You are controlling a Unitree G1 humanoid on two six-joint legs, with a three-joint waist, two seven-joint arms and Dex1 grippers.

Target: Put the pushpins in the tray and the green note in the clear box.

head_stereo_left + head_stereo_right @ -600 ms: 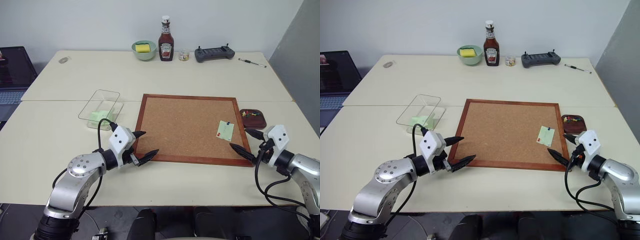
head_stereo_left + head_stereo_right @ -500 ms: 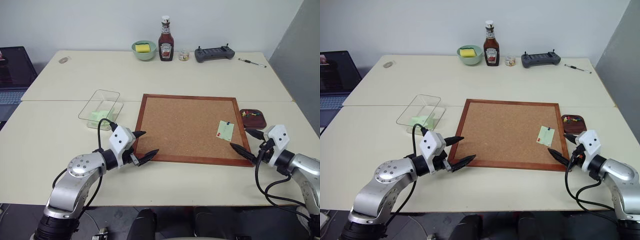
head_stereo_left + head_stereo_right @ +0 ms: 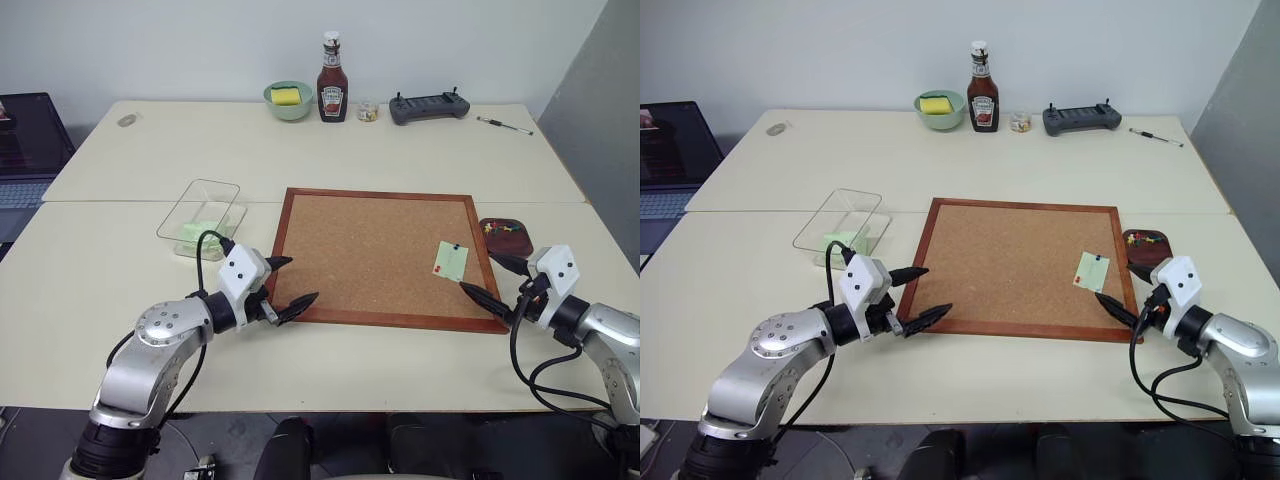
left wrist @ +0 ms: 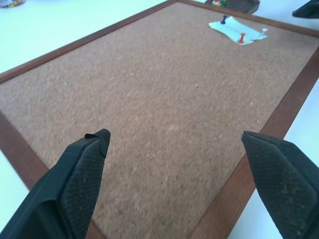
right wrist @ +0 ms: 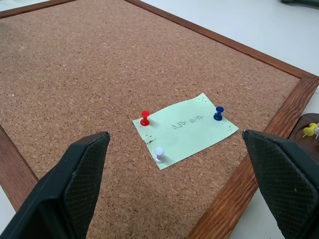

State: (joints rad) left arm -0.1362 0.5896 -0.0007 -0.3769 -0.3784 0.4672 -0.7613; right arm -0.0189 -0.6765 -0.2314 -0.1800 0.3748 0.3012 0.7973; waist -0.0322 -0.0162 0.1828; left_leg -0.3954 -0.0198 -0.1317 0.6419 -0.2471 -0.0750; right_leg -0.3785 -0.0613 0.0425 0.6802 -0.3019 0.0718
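Observation:
The green note (image 5: pixel 185 128) lies on the corkboard (image 3: pixel 375 255) near its right side, pinned by a red pushpin (image 5: pixel 145 117), a blue one (image 5: pixel 218 113) and a white one (image 5: pixel 159 154). My right gripper (image 3: pixel 478 272) stands open just short of the note, at the board's near right corner. Right of the board sits the dark tray (image 3: pixel 506 237), with several pushpins (image 3: pixel 497 229) in it. The clear box (image 3: pixel 200 217) stands left of the board with a pale green slip inside. My left gripper (image 3: pixel 300 280) is open and empty over the board's near left corner.
Along the table's far edge stand a green bowl (image 3: pixel 288 99) holding a yellow sponge, a ketchup bottle (image 3: pixel 331 65), a small jar (image 3: pixel 368 111), a dark controller (image 3: pixel 429 106) and a pen (image 3: pixel 505 124). A laptop (image 3: pixel 25 150) sits at the far left.
Both grippers have risen slightly, still open. The note, pins, tray and box have not moved.

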